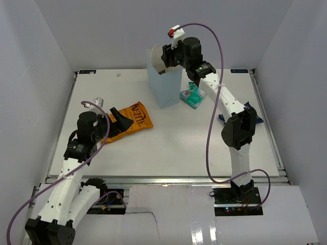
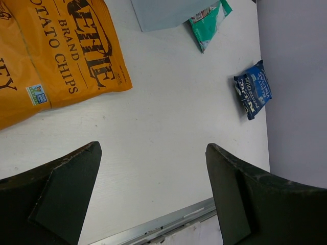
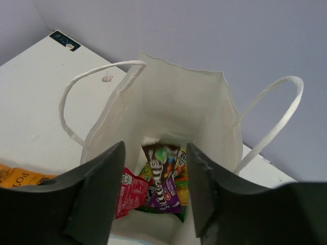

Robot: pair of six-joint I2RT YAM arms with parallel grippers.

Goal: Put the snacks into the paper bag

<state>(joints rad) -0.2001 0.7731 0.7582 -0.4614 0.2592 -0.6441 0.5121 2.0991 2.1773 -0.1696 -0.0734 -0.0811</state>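
The pale blue paper bag (image 1: 166,84) stands upright at the back centre. My right gripper (image 1: 166,57) hangs over its mouth, open; in the right wrist view the gripper (image 3: 156,173) frames the white inside (image 3: 173,107), where a brown packet (image 3: 162,176), a red wrapper (image 3: 130,196) and a green-yellow candy bag (image 3: 180,200) lie. Nothing touches the fingers. The orange chip bag (image 1: 135,120) lies flat left of centre. My left gripper (image 1: 118,121) is open and empty at its left end; in the left wrist view the gripper (image 2: 153,173) is above bare table beside the chip bag (image 2: 56,56).
A teal pouch (image 1: 193,95) lies just right of the paper bag, also in the left wrist view (image 2: 209,23). A dark blue packet (image 2: 254,89) lies near the right wall, partly behind the right arm in the top view (image 1: 252,113). White walls enclose the table (image 1: 168,148).
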